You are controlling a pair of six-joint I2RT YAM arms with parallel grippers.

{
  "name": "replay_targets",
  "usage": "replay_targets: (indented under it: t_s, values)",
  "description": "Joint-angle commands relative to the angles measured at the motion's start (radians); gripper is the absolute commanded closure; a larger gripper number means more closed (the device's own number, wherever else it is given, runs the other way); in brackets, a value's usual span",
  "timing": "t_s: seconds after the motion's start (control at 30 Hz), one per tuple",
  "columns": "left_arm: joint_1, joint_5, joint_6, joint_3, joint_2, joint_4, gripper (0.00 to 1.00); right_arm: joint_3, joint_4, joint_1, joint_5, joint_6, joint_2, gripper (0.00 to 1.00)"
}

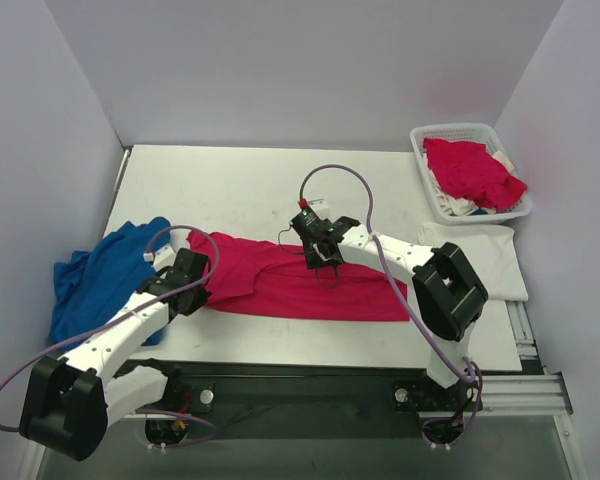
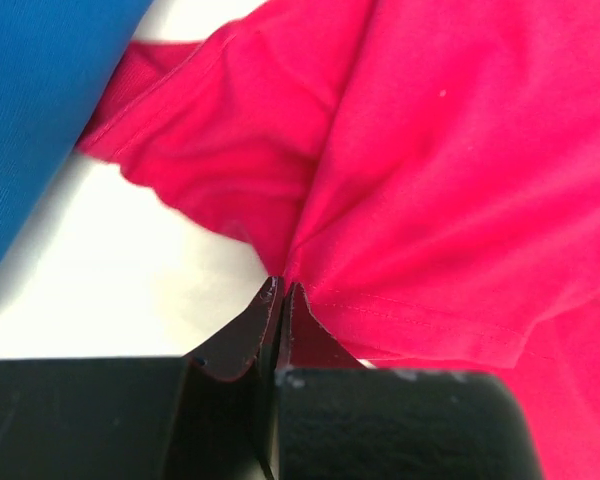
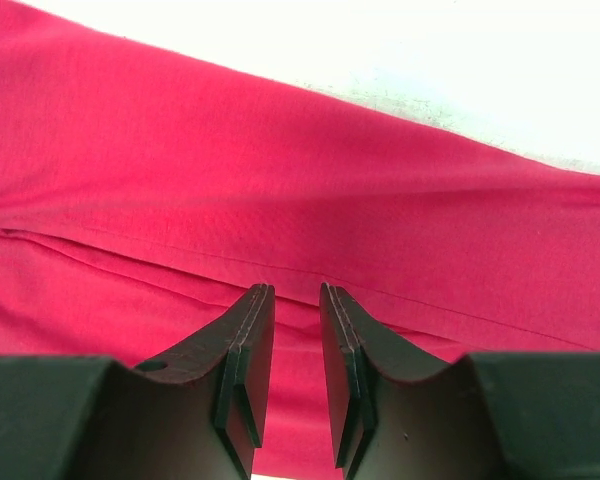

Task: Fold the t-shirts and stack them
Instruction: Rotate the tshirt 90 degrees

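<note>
The red t-shirt [image 1: 310, 285] lies stretched along the table's near edge, part folded. The danger is that the left gripper [image 2: 282, 290], clamped on the shirt's left hem, pulls alone and bunches it toward the blue cloth [image 1: 100, 280] at the left edge. The right gripper [image 3: 293, 292] hovers just over the shirt's middle seam, jaws barely parted, holding nothing.

I count two pinkish-red t-shirts, the spread t-shirt [image 1: 310, 290] and the basketed t-shirt [image 1: 470, 170], one blue shirt [image 1: 100, 280], one folded white shirt [image 1: 480, 255] and one lattice basket [image 1: 419, 152].
</note>
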Motion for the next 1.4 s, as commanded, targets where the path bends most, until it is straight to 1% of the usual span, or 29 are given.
replay_targets:
  t_s: [0.0, 0.03, 0.07, 0.1, 0.17, 0.3, 0.43, 0.53, 0.63, 0.8, 0.93, 1.0, 1.13, 1.23, 1.33, 1.37]
  values:
    - [-0.019, -0.047, -0.057, -0.033, -0.034, -0.036, 0.93, -0.004, -0.014, -0.005, 0.005, 0.015, -0.047, 0.74]
    - [-0.022, -0.052, -0.063, -0.039, -0.036, -0.038, 0.89, -0.002, -0.014, -0.005, 0.007, 0.014, -0.046, 0.73]
    - [-0.022, -0.050, -0.064, -0.042, -0.031, -0.032, 0.80, -0.002, -0.014, -0.005, 0.005, 0.015, -0.046, 0.74]
    - [-0.024, -0.058, -0.057, -0.043, -0.028, -0.023, 0.75, -0.001, -0.014, -0.005, 0.002, 0.014, -0.046, 0.74]
    - [-0.024, -0.065, -0.046, -0.040, -0.023, -0.003, 0.63, 0.001, -0.016, -0.005, 0.004, 0.014, -0.046, 0.74]
    - [-0.025, -0.091, 0.004, 0.004, -0.016, 0.025, 0.54, 0.002, -0.022, -0.005, 0.023, 0.006, -0.059, 0.73]
    - [-0.034, -0.118, 0.020, 0.068, -0.011, 0.022, 0.52, -0.002, -0.049, -0.019, 0.065, 0.000, -0.084, 0.72]
    - [-0.042, -0.125, 0.034, 0.102, 0.003, 0.055, 0.51, -0.019, -0.065, -0.042, 0.074, 0.003, -0.096, 0.71]
    - [-0.043, -0.128, 0.043, 0.147, 0.056, 0.082, 0.50, -0.053, -0.070, -0.088, 0.073, 0.005, -0.110, 0.70]
    - [-0.044, -0.130, 0.020, 0.223, 0.242, 0.126, 0.50, -0.099, -0.070, -0.157, 0.057, 0.006, -0.133, 0.70]
    - [-0.045, -0.148, -0.006, 0.289, 0.426, 0.155, 0.49, -0.113, -0.070, -0.163, 0.056, 0.000, -0.141, 0.71]
    - [-0.042, -0.156, -0.008, 0.321, 0.492, 0.161, 0.49, -0.113, -0.070, -0.164, 0.057, 0.000, -0.142, 0.71]
    - [-0.037, -0.144, -0.034, 0.468, 0.692, 0.090, 0.49, -0.106, -0.070, -0.169, 0.056, -0.008, -0.139, 0.71]
    - [-0.028, -0.139, -0.051, 0.544, 0.798, 0.034, 0.49, -0.103, -0.068, -0.183, 0.053, -0.012, -0.144, 0.71]
    - [-0.005, -0.130, -0.041, 0.650, 0.883, 0.011, 0.49, -0.105, -0.070, -0.207, 0.050, -0.017, -0.145, 0.70]
    - [0.001, -0.133, -0.034, 0.709, 0.903, 0.004, 0.49, -0.103, -0.068, -0.213, 0.047, -0.017, -0.145, 0.71]
